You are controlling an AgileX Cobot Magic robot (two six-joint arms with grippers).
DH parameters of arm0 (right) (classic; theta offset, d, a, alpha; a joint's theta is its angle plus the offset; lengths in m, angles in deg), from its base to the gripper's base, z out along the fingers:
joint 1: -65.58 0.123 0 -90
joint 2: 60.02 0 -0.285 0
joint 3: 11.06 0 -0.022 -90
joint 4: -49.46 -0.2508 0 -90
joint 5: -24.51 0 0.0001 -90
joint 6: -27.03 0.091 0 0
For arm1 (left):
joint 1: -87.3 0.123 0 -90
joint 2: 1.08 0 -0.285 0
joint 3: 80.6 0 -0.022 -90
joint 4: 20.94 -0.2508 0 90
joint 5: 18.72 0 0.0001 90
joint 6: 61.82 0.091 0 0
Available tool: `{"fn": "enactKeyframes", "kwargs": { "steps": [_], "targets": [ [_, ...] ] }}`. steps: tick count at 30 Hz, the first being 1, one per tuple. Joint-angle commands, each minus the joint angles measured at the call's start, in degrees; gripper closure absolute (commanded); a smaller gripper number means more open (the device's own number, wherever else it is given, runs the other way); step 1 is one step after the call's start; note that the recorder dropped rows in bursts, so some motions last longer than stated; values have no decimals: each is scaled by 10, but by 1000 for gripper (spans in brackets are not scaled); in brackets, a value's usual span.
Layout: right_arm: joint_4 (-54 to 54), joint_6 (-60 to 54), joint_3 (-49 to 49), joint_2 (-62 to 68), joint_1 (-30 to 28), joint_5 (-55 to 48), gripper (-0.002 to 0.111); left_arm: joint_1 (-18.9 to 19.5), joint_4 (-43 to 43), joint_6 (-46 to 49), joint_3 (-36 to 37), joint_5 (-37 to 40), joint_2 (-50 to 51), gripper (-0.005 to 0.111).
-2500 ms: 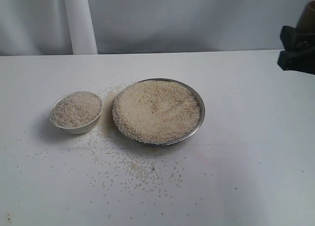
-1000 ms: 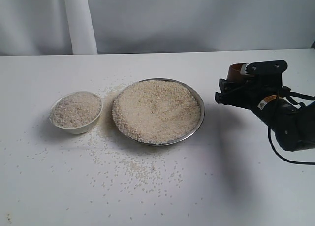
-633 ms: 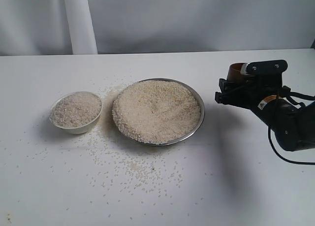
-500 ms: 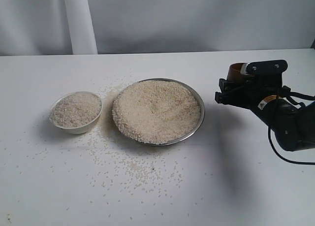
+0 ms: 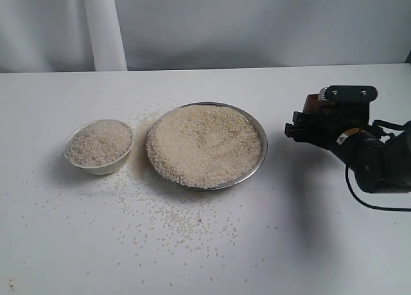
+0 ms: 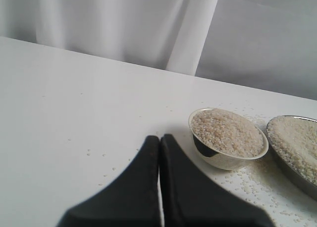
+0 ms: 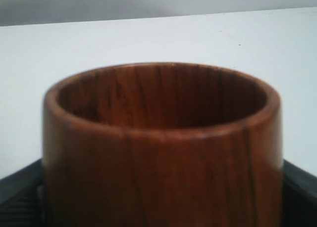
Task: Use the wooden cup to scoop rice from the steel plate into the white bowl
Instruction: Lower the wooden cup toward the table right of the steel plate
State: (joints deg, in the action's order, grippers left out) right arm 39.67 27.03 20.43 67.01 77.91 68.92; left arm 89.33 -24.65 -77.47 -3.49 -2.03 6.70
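Dipped right hand (image 5: pixel 307 125) seemingly holds cup (image 5: pixel 312 101) beside plate (image 5: pixel 264 150).

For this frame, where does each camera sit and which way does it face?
Exterior: off the arms, looking down across the table toward the curtain; sees steel plate, white bowl, right gripper holding the wooden cup.
Left wrist: low behind the shut left gripper, facing white bowl and steel plate edge.
Right wrist: close behind the wooden cup; black fingers flank it.
Shared: exterior and left wrist both show white bowl and steel plate.
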Motion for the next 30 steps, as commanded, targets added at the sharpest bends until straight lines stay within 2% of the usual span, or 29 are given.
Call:
{"fn": "enactKeyframes", "kwargs": {
  "steps": [1,10,13,15,20,30],
  "targets": [
    [38,5,-34,34,-3,-2,108,-3,2,-1,1,-3,0,107],
    [38,5,-38,43,-3,-16,108,-3,2,-1,1,-3,0,107],
    [68,-14,-38,43,-3,-16,106,-3,2,-1,1,-3,0,107],
    [75,-14,-38,43,-3,-16,98,-3,2,-1,1,-3,0,107],
    [77,-14,-38,43,-3,-23,64,-3,2,-1,1,-3,0,107],
    [73,9,-38,43,-3,-39,26,-3,2,-1,1,-3,0,107]
  ]
}}
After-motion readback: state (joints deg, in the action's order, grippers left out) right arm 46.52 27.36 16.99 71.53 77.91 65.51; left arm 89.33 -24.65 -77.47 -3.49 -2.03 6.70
